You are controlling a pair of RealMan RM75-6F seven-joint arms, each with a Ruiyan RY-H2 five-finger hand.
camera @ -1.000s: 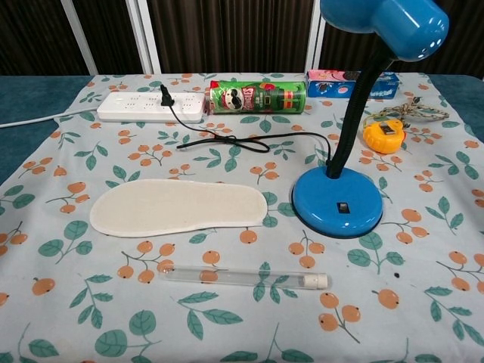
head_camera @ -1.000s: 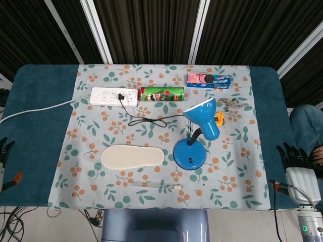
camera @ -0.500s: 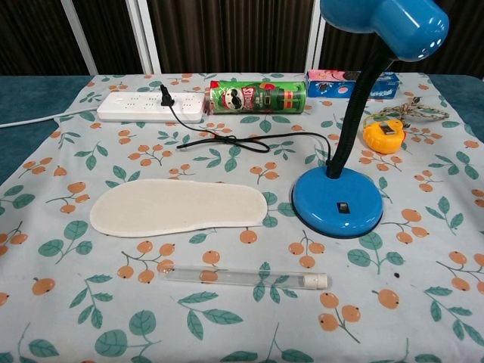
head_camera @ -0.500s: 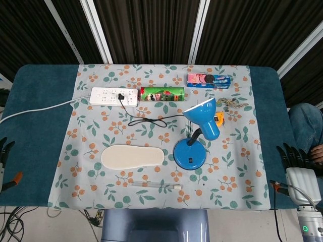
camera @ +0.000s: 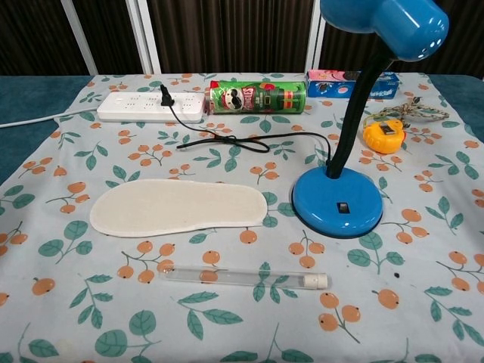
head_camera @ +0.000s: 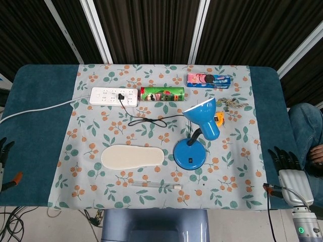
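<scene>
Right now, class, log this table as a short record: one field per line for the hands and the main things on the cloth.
left hand: at the table's left edge, holding nothing
right hand: at the right edge, fingers apart, empty
desk lamp: blue, upright, plugged into the power strip
insole: flat, left of the lamp base
test tube: lying nearest the front edge
chip can: green, on its side
</scene>
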